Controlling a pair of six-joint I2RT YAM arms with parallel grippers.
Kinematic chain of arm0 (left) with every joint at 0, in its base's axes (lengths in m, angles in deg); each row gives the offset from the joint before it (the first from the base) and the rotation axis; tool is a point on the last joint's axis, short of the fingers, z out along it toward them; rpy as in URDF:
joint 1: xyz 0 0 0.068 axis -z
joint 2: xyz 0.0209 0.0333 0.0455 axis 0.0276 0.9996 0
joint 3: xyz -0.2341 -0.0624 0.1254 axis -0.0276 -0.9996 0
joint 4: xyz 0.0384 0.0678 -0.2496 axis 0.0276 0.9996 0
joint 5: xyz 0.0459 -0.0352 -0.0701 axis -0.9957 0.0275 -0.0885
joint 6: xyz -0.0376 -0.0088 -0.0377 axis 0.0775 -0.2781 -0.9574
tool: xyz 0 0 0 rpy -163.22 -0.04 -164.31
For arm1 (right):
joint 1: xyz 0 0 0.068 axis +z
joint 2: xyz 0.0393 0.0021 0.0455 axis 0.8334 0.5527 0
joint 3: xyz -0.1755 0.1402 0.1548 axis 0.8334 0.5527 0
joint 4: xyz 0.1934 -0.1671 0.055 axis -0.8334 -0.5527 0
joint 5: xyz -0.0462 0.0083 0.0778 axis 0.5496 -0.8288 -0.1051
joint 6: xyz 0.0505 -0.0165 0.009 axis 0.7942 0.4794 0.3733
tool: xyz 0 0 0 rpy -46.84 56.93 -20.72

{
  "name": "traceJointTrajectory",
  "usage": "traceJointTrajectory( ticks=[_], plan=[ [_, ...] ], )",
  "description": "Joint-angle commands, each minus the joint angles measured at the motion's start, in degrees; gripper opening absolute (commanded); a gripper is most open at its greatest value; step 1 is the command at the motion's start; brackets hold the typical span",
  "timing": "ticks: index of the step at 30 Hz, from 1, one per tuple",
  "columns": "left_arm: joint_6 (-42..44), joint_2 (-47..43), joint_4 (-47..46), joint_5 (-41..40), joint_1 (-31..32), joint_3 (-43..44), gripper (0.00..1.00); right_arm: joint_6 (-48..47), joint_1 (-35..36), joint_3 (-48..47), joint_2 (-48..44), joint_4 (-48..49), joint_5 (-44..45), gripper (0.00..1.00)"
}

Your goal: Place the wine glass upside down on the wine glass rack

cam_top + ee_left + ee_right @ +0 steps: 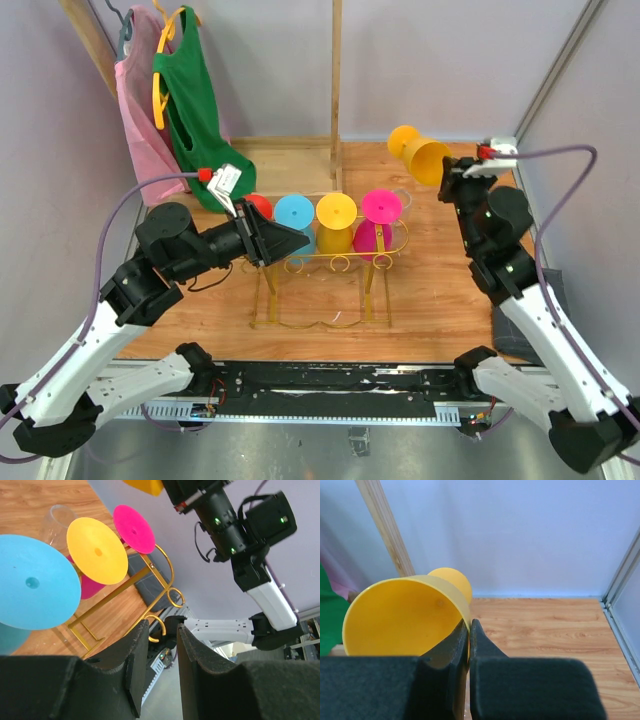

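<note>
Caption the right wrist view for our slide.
Right gripper pinches the yellow wine glass by its rim, mouth toward camera.

The wine glass rack (115,592) is shiny metal wire, the table (430,290) wood.

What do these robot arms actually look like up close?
The left arm and right arm match: white tubular links, chunky black joints, a purple cable looping along each, a red-and-white part near the wrist. The left gripper and right gripper are black, with two blunt fingers. Green lights dot the right arm.
</note>
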Motion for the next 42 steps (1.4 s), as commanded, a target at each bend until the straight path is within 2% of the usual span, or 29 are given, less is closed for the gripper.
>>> traceJointTrajectory(
  ticks=[1,9,15,19,22,23,25,32,36,42],
  plan=[
    [0.35,-1.93,-2.8,-0.45,0.6,-1.6,0.34,1.43,0.98,5.15,-9.68,8.74,0.83,0.01],
    [2.63,-4.57,-3.77,-0.94,0.6,-3.74,0.34,9.96,0.98,9.95,-23.69,10.07,-10.0,0.01],
    [3.5,-6.36,-6.73,-0.43,0.6,-6.18,0.34,16.73,0.98,8.71,-27.62,8.09,-20.53,0.01],
    [3.24,-7.35,-9.28,0.0,0.6,-7.78,0.34,23.14,0.98,10.15,-28.86,11.48,-27.41,0.01],
    [2.53,-7.59,-11.99,1.45,0.6,-8.49,0.32,28.22,0.98,10.41,-28.1,15.71,-33.01,0.01],
    [0.94,-7.52,-15.34,3.73,0.6,-9.13,0.31,32.64,0.98,10.19,-25.84,20.89,-38.36,0.01],
    [0.25,-7.43,-17.21,4.79,0.6,-9.16,0.3,35.7,0.98,9.6,-23.51,25.31,-42.61,0.01],
    [2.4,-9.17,-19.86,7.34,0.6,-7.03,0.3,47.68,0.98,5.32,-12.48,41.45,-54.46,0.01],
    [4.26,-10.36,-18.79,6.47,0.6,-5.25,0.3,54.71,0.98,6.07,-7.39,53.27,-55.75,0.01],
    [7.45,-9.92,-14.9,5.19,0.6,-2.64,0.26,54.42,-0.02,6.54,-6.55,54.01,-55.26,0.01]
  ],
)
